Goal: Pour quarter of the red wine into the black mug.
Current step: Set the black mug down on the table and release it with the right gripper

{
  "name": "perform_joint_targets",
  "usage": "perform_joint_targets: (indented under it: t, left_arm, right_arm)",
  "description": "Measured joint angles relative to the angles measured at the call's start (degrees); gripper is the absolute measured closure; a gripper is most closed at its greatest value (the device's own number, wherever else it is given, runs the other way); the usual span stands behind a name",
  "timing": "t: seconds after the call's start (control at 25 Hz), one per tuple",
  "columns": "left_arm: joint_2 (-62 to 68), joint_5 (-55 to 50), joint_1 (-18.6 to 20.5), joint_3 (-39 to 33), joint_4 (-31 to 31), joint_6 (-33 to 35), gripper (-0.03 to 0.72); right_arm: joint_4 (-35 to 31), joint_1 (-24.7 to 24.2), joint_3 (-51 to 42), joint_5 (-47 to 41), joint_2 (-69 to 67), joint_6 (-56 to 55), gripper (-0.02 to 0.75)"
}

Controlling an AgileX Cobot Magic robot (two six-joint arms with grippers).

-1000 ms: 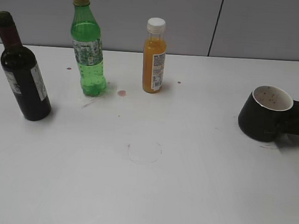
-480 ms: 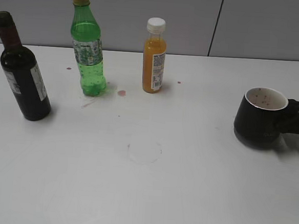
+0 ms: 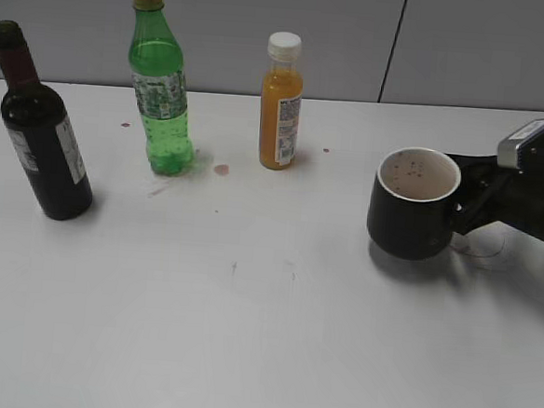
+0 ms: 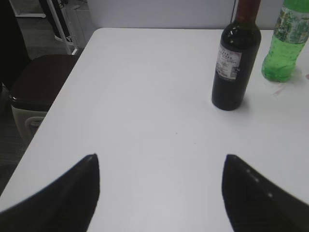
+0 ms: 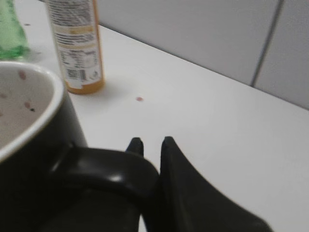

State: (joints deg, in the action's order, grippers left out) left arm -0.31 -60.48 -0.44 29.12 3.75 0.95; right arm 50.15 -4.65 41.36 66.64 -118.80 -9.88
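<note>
Standing upright at the far left of the surface (image 3: 271, 344), the red wine (image 3: 39, 136) lies ahead and to the right of the left gripper (image 4: 161, 193), long axis vertical; those fingers (image 4: 72, 191) are spread wide and empty, well short of the bottle. Left arm is clearly nearer. Right gripper (image 5: 152, 145) has its fingers clamped on the handle of the black mug (image 3: 412, 204), right of centre, upright. Versus one second earlier: mug carried leftward toward the centre, levelled from a slight tilt; bottles unmoved.
</note>
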Motion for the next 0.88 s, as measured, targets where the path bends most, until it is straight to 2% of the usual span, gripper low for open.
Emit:
perform_joint_targets:
  t: [0.2, 0.56, 0.88]
  left_arm:
    - [0.0, 0.0, 0.0, 0.0, 0.0, 0.0, 0.099]
    - [0.0, 0.0, 0.0, 0.0, 0.0, 0.0, 0.099]
    - [0.0, 0.0, 0.0, 0.0, 0.0, 0.0, 0.099]
  right_arm:
    - [4.06, 5.62, 4.61, 0.06, 0.0, -4.13, 0.663]
    - [4.63, 15.81, 11.37, 0.17, -3.66, -6.01, 0.664]
    - [4.39, 22.16, 16.92, 0.06, -11.35, -9.13, 0.664]
